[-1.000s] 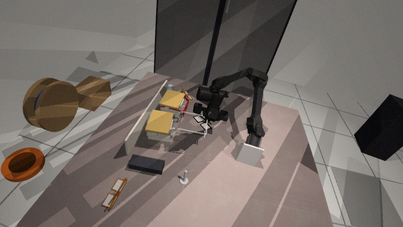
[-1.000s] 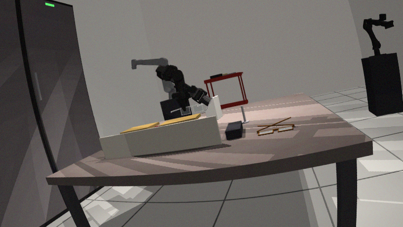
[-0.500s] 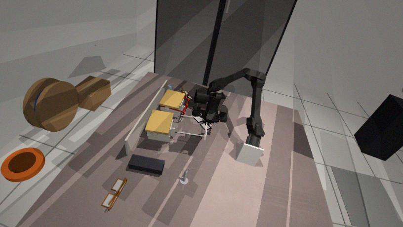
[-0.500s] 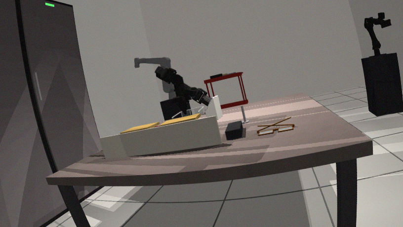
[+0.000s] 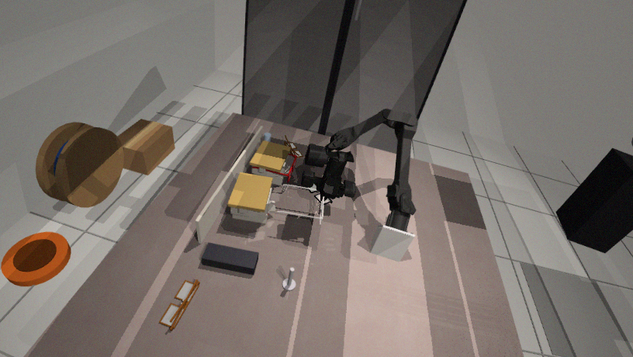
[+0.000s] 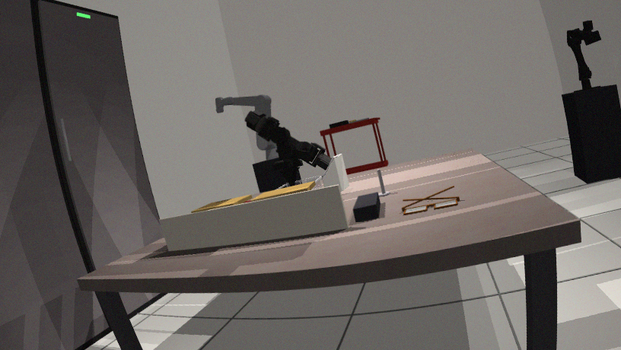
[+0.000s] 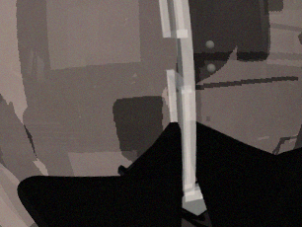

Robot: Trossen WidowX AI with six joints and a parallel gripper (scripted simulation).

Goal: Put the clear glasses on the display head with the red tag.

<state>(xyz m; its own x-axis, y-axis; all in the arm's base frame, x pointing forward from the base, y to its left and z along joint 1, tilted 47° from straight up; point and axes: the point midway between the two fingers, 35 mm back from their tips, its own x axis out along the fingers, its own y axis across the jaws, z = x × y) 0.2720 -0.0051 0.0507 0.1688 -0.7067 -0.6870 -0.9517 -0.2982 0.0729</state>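
My gripper (image 5: 323, 197) (image 6: 323, 162) (image 7: 182, 129) is shut on the front of the clear glasses (image 5: 298, 215) (image 7: 184, 88), low over the table. Their pale temples point away from me toward two yellow-topped display heads. The temple tips reach the sides of the nearer head (image 5: 250, 192) (image 6: 221, 202). The far head (image 5: 268, 156) (image 6: 285, 190) has red glasses on the side facing me. In the wrist view the clear frame bar runs up from between my dark fingers. I cannot tell whether the bridge touches a nose.
A low white panel (image 5: 223, 195) (image 6: 256, 221) stands behind the heads. A dark box (image 5: 230, 258) (image 6: 366, 207), a white peg (image 5: 288, 279) (image 6: 381, 182) and amber glasses (image 5: 181, 303) (image 6: 430, 204) lie nearer the table's front. My arm's base (image 5: 392, 241) stands to the right.
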